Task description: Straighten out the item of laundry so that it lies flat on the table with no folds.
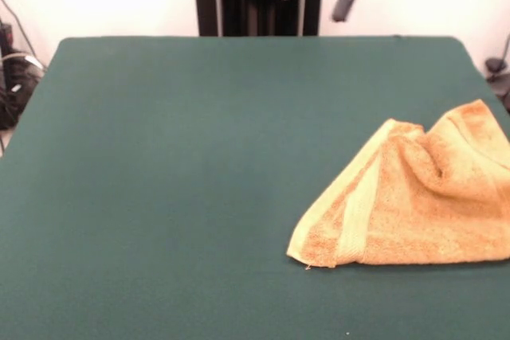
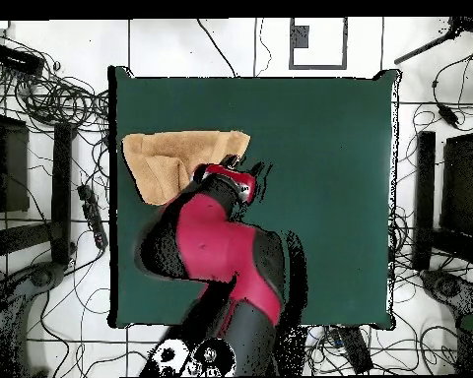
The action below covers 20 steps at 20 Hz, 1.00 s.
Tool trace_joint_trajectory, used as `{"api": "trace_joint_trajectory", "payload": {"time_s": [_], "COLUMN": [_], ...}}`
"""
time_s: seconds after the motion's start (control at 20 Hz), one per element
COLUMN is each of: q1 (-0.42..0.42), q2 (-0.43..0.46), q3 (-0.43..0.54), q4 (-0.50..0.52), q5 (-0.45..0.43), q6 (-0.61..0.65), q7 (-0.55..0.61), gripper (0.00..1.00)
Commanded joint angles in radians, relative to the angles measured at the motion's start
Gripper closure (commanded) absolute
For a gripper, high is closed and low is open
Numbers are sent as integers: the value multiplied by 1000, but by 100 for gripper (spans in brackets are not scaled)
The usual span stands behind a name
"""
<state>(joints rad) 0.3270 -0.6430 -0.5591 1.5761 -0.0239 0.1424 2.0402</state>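
The table (image 2: pixel 319 177) fills most of the front view with its dark green top. The red and black arm (image 2: pixel 216 246) reaches across it toward eleven o'clock in the overhead view. The towel (image 1: pixel 414 201) lies rumpled and folded near the table's edge, one pale band showing. The gripper (image 2: pixel 233 175) hovers high above the table, at the towel's four o'clock edge only as seen from overhead; its opening cannot be told.

the small orange-tan terry towel (image 1: pixel 414 197) with a paler woven band lies crumpled and folded over itself, humped in the middle, near one side edge of the dark green felt-topped table (image 1: pixel 175 173).
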Motion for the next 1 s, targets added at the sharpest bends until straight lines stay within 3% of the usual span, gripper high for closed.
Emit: {"api": "trace_joint_trajectory", "payload": {"time_s": [0.05,0.45,1.0], "q1": [-89,-315,-384], "q2": [-29,-88,-77], "q3": [313,570,682], "q4": [126,152,116], "q5": [-138,-284,-385], "q6": [-64,-26,49], "q7": [-45,-98,-95], "gripper": [0,0,0]}}
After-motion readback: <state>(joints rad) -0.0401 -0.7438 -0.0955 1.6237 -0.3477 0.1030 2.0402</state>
